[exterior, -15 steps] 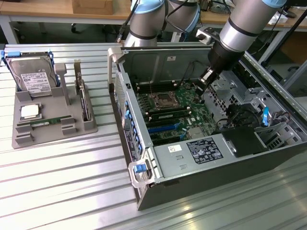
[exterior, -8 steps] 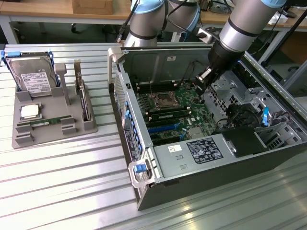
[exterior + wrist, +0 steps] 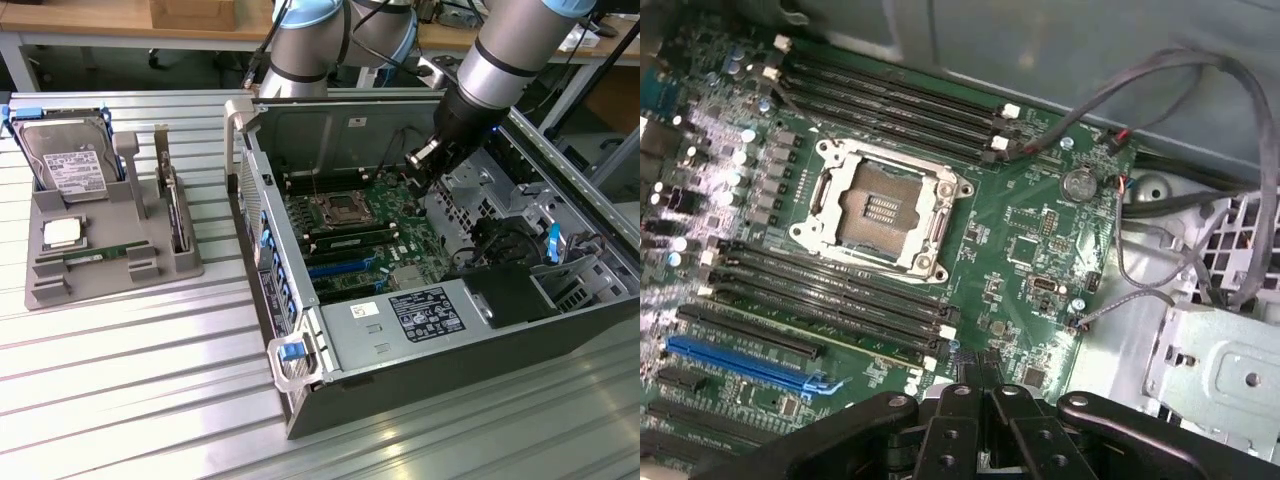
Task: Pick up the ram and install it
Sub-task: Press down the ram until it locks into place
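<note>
The ram (image 3: 97, 255), a thin green stick, lies flat in the grey holder tray (image 3: 45, 290) at the exterior view's left, far from the arm. My gripper (image 3: 414, 178) hangs inside the open computer case (image 3: 420, 390), over the motherboard's (image 3: 400, 235) far right part. In the wrist view the gripper (image 3: 978, 378) is shut, its black fingers pressed together with nothing between them. Below it lie the long black memory slots (image 3: 840, 300) and the open CPU socket (image 3: 880, 205).
The tray also holds a silver hard drive (image 3: 65, 160), a square CPU chip (image 3: 62, 233) and an upright card (image 3: 176, 205). Loose cables (image 3: 1200, 150) and a metal drive cage (image 3: 1220, 370) crowd the case beside the gripper. A power supply (image 3: 420, 315) fills the near side.
</note>
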You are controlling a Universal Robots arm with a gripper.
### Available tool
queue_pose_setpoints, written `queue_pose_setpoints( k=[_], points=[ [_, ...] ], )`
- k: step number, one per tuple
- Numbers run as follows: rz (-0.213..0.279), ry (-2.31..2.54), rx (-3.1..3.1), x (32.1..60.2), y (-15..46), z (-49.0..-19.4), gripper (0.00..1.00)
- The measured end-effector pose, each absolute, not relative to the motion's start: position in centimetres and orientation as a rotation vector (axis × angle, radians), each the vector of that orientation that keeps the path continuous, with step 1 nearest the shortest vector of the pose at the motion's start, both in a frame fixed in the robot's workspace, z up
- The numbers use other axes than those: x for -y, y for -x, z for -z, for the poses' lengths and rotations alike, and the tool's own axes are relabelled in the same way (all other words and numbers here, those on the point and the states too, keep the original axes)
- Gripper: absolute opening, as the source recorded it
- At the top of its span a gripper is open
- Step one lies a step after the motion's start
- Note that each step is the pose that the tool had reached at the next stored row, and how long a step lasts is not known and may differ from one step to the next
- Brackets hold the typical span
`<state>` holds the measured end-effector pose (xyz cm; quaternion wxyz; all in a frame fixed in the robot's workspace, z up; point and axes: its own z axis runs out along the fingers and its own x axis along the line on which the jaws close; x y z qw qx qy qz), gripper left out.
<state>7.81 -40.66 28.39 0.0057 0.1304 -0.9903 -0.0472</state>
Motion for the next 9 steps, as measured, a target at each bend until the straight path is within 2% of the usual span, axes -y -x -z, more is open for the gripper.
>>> queue_pose_setpoints(
  k=[9],
  points=[
    [0.149,0.028,3.140,40.66,-7.81,-28.36,0.11]
  ],
)
